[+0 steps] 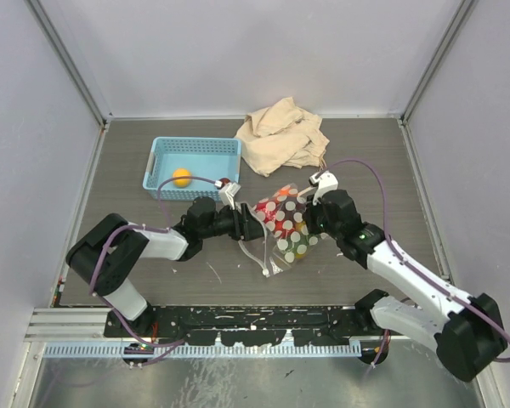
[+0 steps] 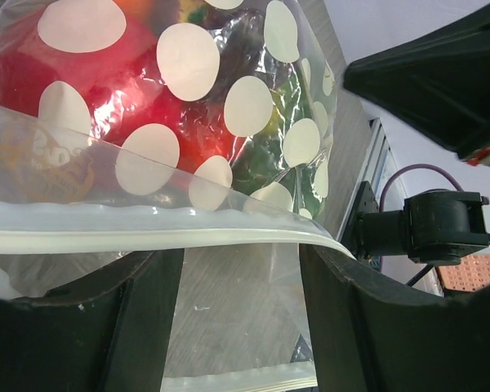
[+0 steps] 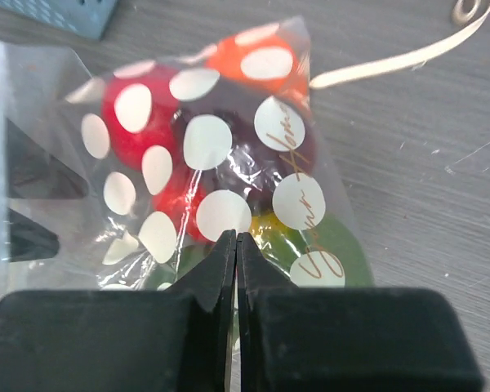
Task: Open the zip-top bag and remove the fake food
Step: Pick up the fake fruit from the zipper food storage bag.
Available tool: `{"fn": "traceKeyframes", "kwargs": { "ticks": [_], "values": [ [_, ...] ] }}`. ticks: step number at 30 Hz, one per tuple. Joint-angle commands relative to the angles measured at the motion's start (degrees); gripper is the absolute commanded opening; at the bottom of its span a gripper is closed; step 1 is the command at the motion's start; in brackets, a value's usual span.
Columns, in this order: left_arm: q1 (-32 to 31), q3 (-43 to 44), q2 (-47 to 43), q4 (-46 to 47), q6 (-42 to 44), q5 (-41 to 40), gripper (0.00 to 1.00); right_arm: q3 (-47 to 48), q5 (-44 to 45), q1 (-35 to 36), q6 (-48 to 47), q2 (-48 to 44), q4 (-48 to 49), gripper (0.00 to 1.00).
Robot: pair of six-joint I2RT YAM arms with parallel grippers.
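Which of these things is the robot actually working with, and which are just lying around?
Part of the job: the dotted bag, the toy food inside it, the right hand shut and empty above the bag, the left hand at its zip edge.
Just lying about: the blue basket, the beige cloth.

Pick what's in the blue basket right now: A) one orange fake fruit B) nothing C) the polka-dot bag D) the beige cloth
A: a single orange fruit sits inside the basket, while the bag lies on the table outside it.
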Motion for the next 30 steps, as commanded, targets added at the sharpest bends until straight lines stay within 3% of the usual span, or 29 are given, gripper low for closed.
{"fn": "traceKeyframes", "kwargs": {
  "ticks": [1, 3, 7, 12, 18, 21, 24, 30],
  "values": [
    [-0.21, 0.61, 0.62, 4.66, -0.11, 0.82, 0.59, 2.10, -5.47, -1.39, -0.87, 5.41, 1.83, 0.05],
    [-0.26, 0.46, 0.86, 4.63, -0.24, 0.81, 0.57, 2.76, -6.90, -1.48, -1.19, 8.27, 2.66, 0.05],
    [-0.29, -0.06, 0.84, 2.96, -0.35, 0.30, 0.44, 2.99, -8.80, -1.48, -1.24, 10.02, 4.17, 0.04],
    [-1.16, -1.04, 0.29, -0.29, 0.77, -0.97, 0.42, 1.56, -17.56, -1.48, -1.37, 5.85, 7.15, 0.06],
    [-1.85, -1.27, 0.63, -0.09, 0.90, -1.20, 0.42, -1.78, -31.12, -1.33, 5.51, 0.00, 15.32, 0.45],
    [-1.98, -1.22, 0.57, 0.66, 0.90, -1.02, 0.43, -2.60, -31.69, 0.35, 7.93, -0.06, 17.65, 0.60],
    [-2.20, -1.12, 0.43, 0.94, 0.84, -0.97, 0.43, -1.77, -29.05, 2.34, 7.10, 3.31, 16.07, 0.66],
    [-2.38, -1.21, -0.01, 1.12, 0.90, -0.85, 0.44, 1.41, -23.22, 6.32, 5.49, 9.87, 13.02, 0.66]
  ]
}}
